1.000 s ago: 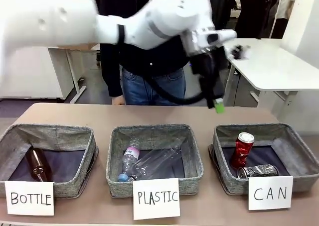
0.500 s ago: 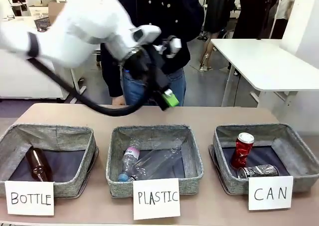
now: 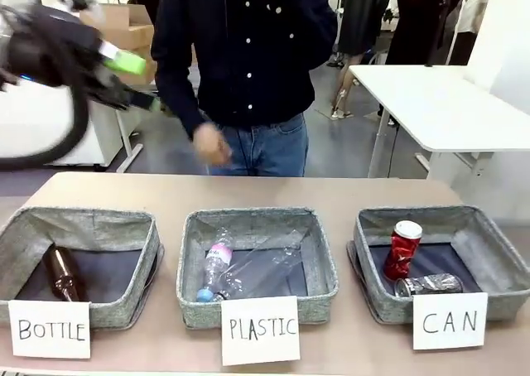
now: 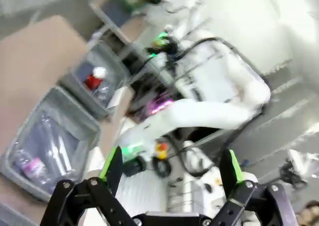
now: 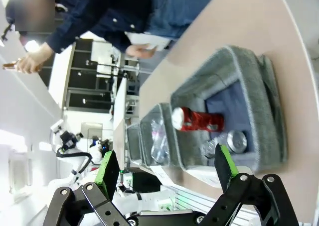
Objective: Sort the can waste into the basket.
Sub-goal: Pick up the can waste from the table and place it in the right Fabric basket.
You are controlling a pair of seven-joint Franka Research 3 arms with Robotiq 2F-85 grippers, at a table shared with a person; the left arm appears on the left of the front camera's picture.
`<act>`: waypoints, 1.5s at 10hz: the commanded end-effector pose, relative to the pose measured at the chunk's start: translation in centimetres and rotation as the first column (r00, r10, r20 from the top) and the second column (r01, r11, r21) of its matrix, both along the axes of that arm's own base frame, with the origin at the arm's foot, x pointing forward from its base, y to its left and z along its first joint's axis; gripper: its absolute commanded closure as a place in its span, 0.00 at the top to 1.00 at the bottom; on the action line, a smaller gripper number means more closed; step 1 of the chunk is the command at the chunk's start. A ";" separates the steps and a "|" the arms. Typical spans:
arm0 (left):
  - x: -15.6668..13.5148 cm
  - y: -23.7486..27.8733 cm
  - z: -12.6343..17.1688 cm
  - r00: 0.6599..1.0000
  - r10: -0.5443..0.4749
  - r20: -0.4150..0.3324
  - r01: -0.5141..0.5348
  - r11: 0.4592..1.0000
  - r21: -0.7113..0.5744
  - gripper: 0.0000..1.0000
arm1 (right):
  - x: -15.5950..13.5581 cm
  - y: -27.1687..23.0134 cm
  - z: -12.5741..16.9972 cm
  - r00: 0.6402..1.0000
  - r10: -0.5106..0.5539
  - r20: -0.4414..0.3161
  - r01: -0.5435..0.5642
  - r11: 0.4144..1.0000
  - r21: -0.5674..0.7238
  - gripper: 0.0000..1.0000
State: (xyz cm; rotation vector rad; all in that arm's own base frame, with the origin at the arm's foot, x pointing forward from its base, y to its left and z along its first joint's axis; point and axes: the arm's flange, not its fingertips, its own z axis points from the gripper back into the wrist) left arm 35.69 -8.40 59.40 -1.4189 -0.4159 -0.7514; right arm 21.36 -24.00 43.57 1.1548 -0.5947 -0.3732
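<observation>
Cans, 2: red can (image 3: 402, 250) and dark can (image 3: 427, 285) lay in the CAN basket (image 3: 497, 235); left hand (image 3: 124, 78), spread and empty, had swung far left, so sorting looked complete.

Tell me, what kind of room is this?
Probably a robotics lab or workshop: grey fabric baskets with handwritten signs such as "CAN" line a tan table, white worktables behind, and a white robot arm nearby.

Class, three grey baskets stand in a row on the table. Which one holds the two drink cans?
The basket signed CAN, at the robot's right end. It holds a red can standing upright and a dark can on its side; the others hold bottles.
</observation>
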 end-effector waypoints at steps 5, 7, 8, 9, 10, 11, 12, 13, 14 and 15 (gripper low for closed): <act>0.0 9.6 -10.0 0.982 -0.017 -0.190 -0.042 0.953 -0.301 1.00 | 2.1 19.6 9.8 0.955 0.295 -0.029 -0.288 0.948 0.138 1.00; -0.7 9.4 -6.5 0.987 -0.013 -0.162 -0.036 0.955 -0.295 1.00 | 1.2 27.3 10.6 0.901 0.432 -0.046 -0.429 0.901 0.062 1.00; -0.7 9.4 -6.5 0.987 -0.013 -0.162 -0.036 0.955 -0.295 1.00 | 0.5 30.2 10.8 0.896 0.444 -0.035 -0.443 0.896 0.029 1.00; -0.7 9.4 -6.5 0.987 -0.013 -0.162 -0.036 0.955 -0.295 1.00 | 0.1 31.3 10.7 0.883 0.468 -0.015 -0.468 0.883 0.040 1.00; -0.7 9.4 -6.5 0.987 -0.013 -0.162 -0.036 0.955 -0.295 1.00 | 3.9 25.7 14.9 0.889 0.455 -0.049 -0.454 0.890 0.031 1.00; -0.7 9.4 -6.5 0.987 -0.013 -0.162 -0.036 0.955 -0.295 1.00 | 3.9 25.7 14.9 0.889 0.455 -0.049 -0.454 0.890 0.031 1.00; -0.7 9.4 -6.5 0.987 -0.013 -0.162 -0.036 0.955 -0.295 1.00 | 3.9 25.7 14.9 0.889 0.455 -0.049 -0.454 0.890 0.031 1.00; -0.7 9.4 -6.5 0.987 -0.013 -0.162 -0.036 0.955 -0.295 1.00 | 3.9 25.7 14.9 0.889 0.455 -0.049 -0.454 0.890 0.031 1.00; -0.7 9.4 -6.5 0.987 -0.013 -0.162 -0.036 0.955 -0.295 1.00 | 3.9 25.7 14.9 0.889 0.455 -0.049 -0.454 0.890 0.031 1.00; -0.7 9.4 -6.5 0.987 -0.013 -0.162 -0.036 0.955 -0.295 1.00 | 3.9 25.7 14.9 0.889 0.455 -0.049 -0.454 0.890 0.031 1.00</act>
